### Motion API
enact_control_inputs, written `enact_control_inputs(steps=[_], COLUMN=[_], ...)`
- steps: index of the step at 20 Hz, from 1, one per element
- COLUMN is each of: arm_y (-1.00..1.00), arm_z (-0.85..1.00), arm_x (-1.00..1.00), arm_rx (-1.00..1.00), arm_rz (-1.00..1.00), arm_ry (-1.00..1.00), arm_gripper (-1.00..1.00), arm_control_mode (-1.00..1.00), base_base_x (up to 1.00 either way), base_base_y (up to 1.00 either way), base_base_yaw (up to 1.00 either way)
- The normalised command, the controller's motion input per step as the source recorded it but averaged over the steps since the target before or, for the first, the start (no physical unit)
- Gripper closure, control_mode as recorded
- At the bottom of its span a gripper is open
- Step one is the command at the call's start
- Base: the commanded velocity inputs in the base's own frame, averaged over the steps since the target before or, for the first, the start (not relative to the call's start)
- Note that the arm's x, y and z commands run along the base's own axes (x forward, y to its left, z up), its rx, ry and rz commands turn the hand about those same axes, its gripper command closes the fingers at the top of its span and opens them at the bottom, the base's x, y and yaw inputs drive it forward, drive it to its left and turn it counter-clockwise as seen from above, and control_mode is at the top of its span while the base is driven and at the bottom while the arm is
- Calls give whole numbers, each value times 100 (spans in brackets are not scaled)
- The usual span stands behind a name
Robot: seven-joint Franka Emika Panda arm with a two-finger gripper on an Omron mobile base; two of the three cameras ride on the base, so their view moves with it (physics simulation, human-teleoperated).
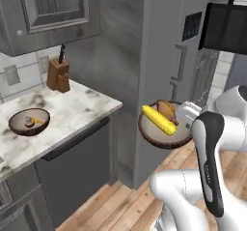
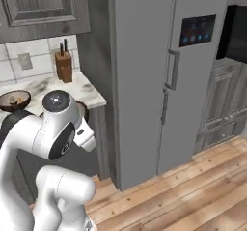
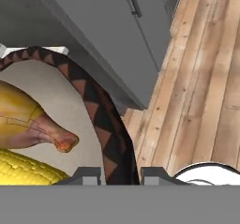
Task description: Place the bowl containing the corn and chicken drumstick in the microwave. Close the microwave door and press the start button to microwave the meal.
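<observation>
- While I carry the bowl (image 1: 164, 137) in mid-air beside the grey fridge (image 2: 144, 75), my gripper (image 3: 121, 175) is clenched on its rim at the bowl's 3 o'clock edge in the left base view; in the hand view one fingertip (image 3: 86, 175) sits inside the patterned wall and the other outside it.
- Inside the bowl, the corn (image 1: 159, 120) lies with its long axis running from 10 o'clock to 4 o'clock in the left base view.
- Just behind it, the chicken drumstick (image 1: 166, 109) rests; in the hand view its narrow bone end points toward 3 o'clock.
- My judgement: a one-sided rim pinch lets the bowl tip, so a quick swing could roll the corn out onto the wooden floor (image 3: 206, 78).
- Up at 1 o'clock in the left base view, the microwave door (image 1: 226, 28) stands well apart; the bowl could knock it or the fridge as I lift.
- Another brown bowl (image 1: 29, 121) sits on the marble counter (image 1: 72, 107), near a knife block (image 1: 58, 74).
</observation>
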Motion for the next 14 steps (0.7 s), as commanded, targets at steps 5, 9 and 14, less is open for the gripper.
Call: enact_control_inputs(steps=[5,9,14], arm_y=[0,0,0], arm_z=[0,0,0], arm_x=[0,0,0], arm_rx=[0,0,0], arm_rz=[0,0,0], arm_ry=[0,0,0], arm_gripper=[100,100,100], arm_control_mode=[100,100,100], base_base_x=[-1,14,21], base_base_y=[-48,-91,-100], base_base_yaw=[-64,-50,-31])
